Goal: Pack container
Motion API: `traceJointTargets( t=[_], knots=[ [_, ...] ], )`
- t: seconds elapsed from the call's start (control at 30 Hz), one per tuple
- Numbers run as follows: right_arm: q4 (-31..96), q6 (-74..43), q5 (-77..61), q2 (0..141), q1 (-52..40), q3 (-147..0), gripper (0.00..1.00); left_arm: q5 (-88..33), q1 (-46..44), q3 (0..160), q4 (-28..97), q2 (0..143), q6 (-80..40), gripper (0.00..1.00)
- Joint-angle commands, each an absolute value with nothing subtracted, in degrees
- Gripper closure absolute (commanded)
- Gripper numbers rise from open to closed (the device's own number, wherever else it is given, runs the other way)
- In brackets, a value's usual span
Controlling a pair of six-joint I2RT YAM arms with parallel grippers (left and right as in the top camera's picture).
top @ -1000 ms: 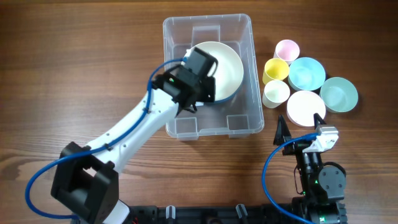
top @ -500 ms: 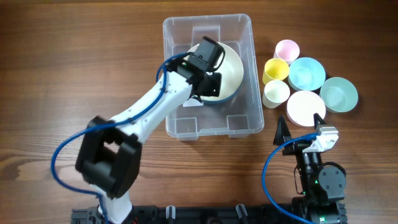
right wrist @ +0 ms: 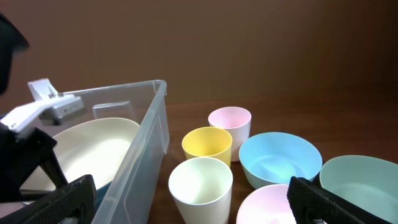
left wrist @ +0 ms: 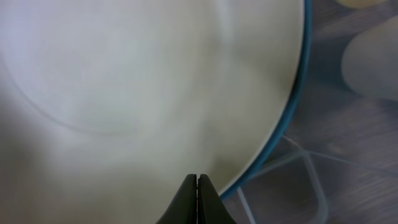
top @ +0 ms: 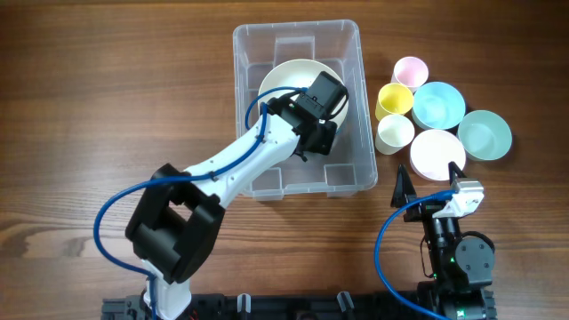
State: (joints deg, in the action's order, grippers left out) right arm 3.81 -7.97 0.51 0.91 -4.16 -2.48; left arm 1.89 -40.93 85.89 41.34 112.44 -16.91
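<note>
The clear container (top: pixel 298 29) stands at the back middle of the table, with a cream bowl (top: pixel 284 82) that is blue outside lying in it. My left gripper (top: pixel 325 103) hangs over the bowl's right side, inside the container, and is shut with nothing between its fingers. In the left wrist view its joined tips (left wrist: pixel 197 182) sit just above the bowl's inner surface (left wrist: pixel 124 93), near the blue rim. My right gripper (top: pixel 428 180) stands open by the container's front right corner. In the right wrist view the right gripper (right wrist: pixel 196 202) frames a white cup (right wrist: pixel 200 180).
Right of the container stand a pink cup (top: pixel 410 70), a yellow cup (top: pixel 394 100), the white cup (top: pixel 394 133), a blue bowl (top: pixel 438 104), a teal bowl (top: pixel 484 135) and a pale pink bowl (top: pixel 434 151). The left arm crosses the container's left wall.
My left gripper has swung to the right across the bowl, from its left side to its right side, staying shut. The right arm has not moved.
</note>
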Motion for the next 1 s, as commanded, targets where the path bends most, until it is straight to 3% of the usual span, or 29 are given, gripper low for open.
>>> traceJointTargets(
  t=[0.0, 0.53, 0.97],
  knots=[
    [3.5, -9.1, 1.5, 0.8, -3.9, -2.1, 0.0, 3.1, -40.8, 86.7, 41.2, 113.8, -15.4, 0.96],
    [3.5, -9.1, 1.5, 0.8, -3.9, -2.1, 0.0, 8.9, -40.7, 88.0, 41.5, 114.3, -15.4, 0.96],
    [3.5, -9.1, 1.5, 0.8, -3.9, -2.1, 0.0, 5.4, -40.7, 97.0, 52.9, 113.3, -15.3, 0.96]
  ],
)
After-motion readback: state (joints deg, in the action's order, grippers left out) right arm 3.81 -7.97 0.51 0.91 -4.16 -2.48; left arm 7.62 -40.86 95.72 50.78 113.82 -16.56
